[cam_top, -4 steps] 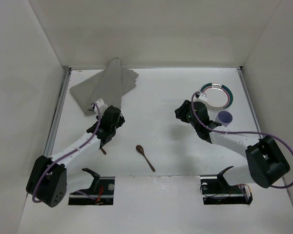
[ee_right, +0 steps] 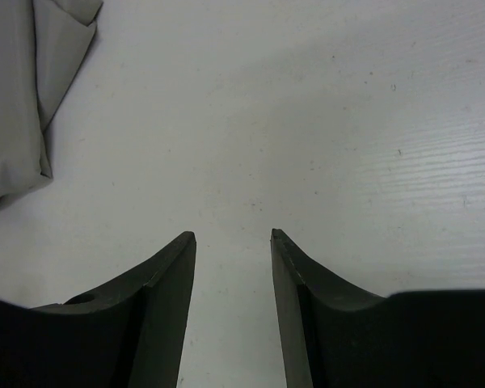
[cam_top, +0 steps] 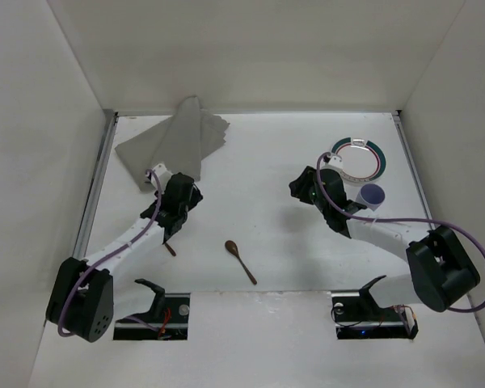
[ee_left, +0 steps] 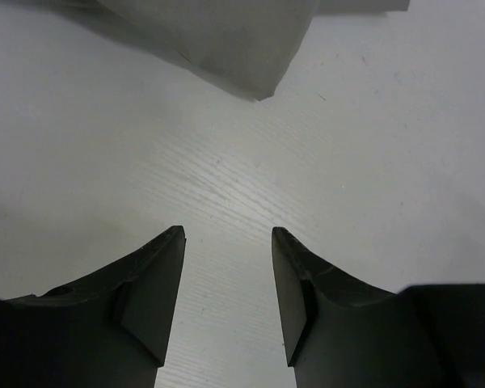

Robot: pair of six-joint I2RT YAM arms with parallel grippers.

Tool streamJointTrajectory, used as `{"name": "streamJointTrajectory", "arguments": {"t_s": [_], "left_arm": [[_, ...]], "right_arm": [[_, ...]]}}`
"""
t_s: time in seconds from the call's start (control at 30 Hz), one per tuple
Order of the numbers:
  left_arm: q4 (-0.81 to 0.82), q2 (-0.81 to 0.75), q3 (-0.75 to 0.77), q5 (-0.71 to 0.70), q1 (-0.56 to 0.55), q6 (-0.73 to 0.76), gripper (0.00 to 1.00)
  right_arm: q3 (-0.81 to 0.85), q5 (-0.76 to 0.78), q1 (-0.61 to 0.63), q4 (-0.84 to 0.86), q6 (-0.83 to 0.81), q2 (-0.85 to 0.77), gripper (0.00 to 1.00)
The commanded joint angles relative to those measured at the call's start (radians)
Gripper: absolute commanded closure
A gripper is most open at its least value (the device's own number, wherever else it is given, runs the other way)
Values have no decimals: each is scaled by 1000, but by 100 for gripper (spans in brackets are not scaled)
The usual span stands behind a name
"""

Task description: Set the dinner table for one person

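near the front edge of the white dinner table (cam_top: 259, 174) a wooden spoon (cam_top: 241, 261) lies between the two arms. further in, the left gripper (ee_left: 226, 234) hangs over bare tabletop, jaws apart and empty; the right gripper (ee_right: 233, 234) likewise. beyond the right arm stand a purple cup (cam_top: 373, 195) and a green-rimmed plate (cam_top: 357, 158). a crumpled grey placemat (cam_top: 174, 137) lies at the far left.

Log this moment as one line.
left gripper: open, empty, by rumpled placemat | right gripper: open, empty | spoon: loose on dinner table | plate, cup: right side
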Motion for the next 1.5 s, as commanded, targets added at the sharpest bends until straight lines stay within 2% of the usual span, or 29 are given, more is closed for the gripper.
{"name": "streamJointTrajectory", "arguments": {"t_s": [0.0, 0.2, 0.27, 0.3, 0.37, 0.47, 0.53, 0.6, 0.67, 0.8, 1.2, 1.33, 1.4, 1.47], "left_arm": [[56, 55, 17, 81, 98, -31, 56], [139, 117, 44, 89, 193, -112, 56], [176, 124, 55, 87, 230, -136, 55], [202, 127, 61, 85, 253, -155, 55], [215, 137, 77, 95, 296, -175, 55], [236, 168, 94, 99, 349, -190, 54], [253, 205, 109, 111, 385, -215, 54], [254, 240, 130, 133, 399, -232, 54], [256, 280, 156, 179, 406, -235, 54], [274, 338, 164, 216, 405, -250, 54], [405, 519, 164, 228, 336, -288, 56], [443, 576, 192, 239, 316, -298, 59], [449, 585, 190, 234, 302, -299, 62], [457, 596, 192, 239, 284, -298, 73]], "right_arm": [[3, -26, 9, 57, 4, 4, 52], [1, -32, -3, 56, 13, 18, 54], [1, -37, 0, 59, 7, 7, 61], [3, -37, 0, 59, 3, 4, 71], [9, -40, 0, 54, 4, 13, 80], [27, -67, 0, 40, 6, 39, 85], [30, -69, 6, 43, 0, 44, 82], [31, -69, 6, 46, -2, 53, 74], [35, -74, 6, 43, 0, 61, 62], [32, -74, 8, 51, -5, 53, 52], [41, -81, 14, 46, -7, 65, 50], [44, -83, 14, 43, -7, 76, 49], [41, -78, 17, 49, -10, 67, 49], [40, -81, 17, 51, -8, 73, 49]]}}
